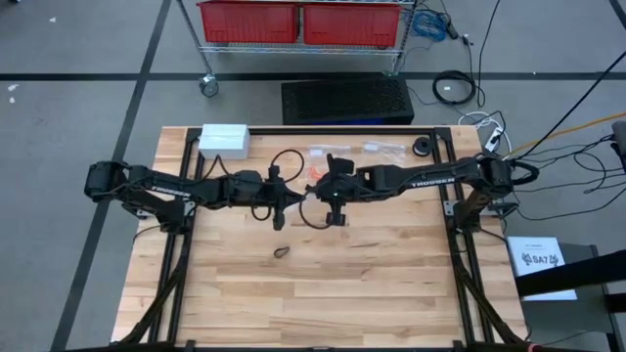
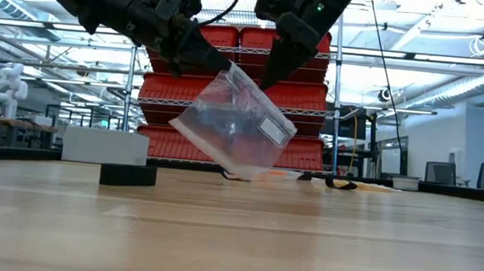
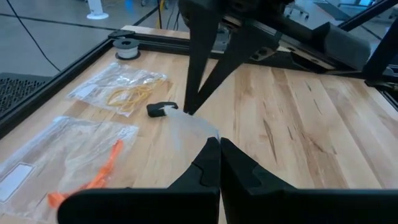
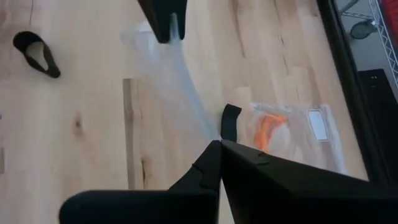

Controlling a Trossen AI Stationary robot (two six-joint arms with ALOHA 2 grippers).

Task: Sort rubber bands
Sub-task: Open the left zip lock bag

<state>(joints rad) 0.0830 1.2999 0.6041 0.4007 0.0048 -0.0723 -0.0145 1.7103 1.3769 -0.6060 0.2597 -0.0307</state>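
Note:
A clear plastic bag (image 2: 234, 122) with a white label hangs between my two grippers above the table's middle. My left gripper (image 2: 206, 65) and my right gripper (image 2: 270, 79) are both shut on its upper edge; they also show in the high view, left (image 1: 282, 207) and right (image 1: 333, 210). One black rubber band (image 1: 282, 252) lies on the bare wood nearer the near edge. Another black band (image 4: 230, 121) shows beside the held bag; whether it is inside, I cannot tell. A bag with orange bands (image 3: 81, 168) and a bag with yellow bands (image 3: 127, 93) lie flat at the far side. My left gripper pinches the clear bag's upper edge (image 3: 202, 134) between its two fingers, slanting down from the table's left. The bag hangs tilted below the fingers. My right gripper pinches the same upper edge farther along (image 4: 211, 134), slanting down from the right. The bag's lower corner (image 2: 239, 171) is close to the table.
A white box (image 1: 223, 139) stands at the far left, and a black roll (image 1: 423, 147) at the far right of the table. Black cables loop around both wrists. Bare wood lies toward the near edge.

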